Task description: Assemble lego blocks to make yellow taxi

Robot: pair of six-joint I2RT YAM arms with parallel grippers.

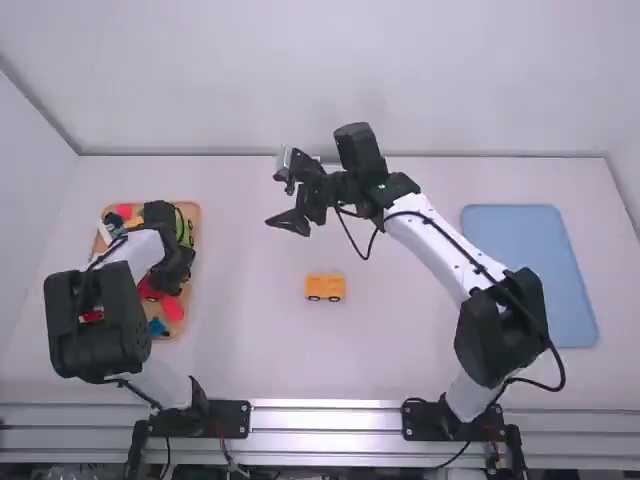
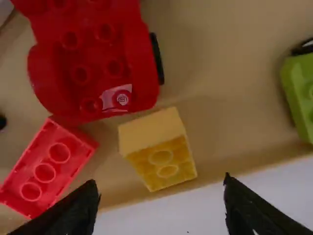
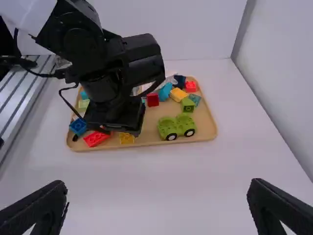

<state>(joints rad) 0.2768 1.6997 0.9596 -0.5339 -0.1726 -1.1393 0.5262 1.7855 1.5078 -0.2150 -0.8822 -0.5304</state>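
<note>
Over the wooden tray at the left hangs my left gripper (image 1: 172, 275). In the left wrist view its fingers stand apart, with the left gripper (image 2: 159, 208) open above a small yellow block (image 2: 168, 159) lying tilted at the tray's edge. The right wrist view shows that yellow block (image 3: 127, 138) just under the left gripper (image 3: 120, 129). A yellow wheeled piece (image 1: 325, 288) stands on the table's middle. My right gripper (image 1: 288, 190) is beyond it, above the table; seen from its wrist, the right gripper (image 3: 157, 200) is open and holds nothing.
The wooden tray (image 3: 208, 132) also carries a red wheeled piece (image 2: 93, 63), a red block (image 2: 44, 169), a green wheeled piece (image 3: 177, 128), a blue block (image 3: 78, 126) and several others. A blue tray (image 1: 530, 275) lies at the table's right.
</note>
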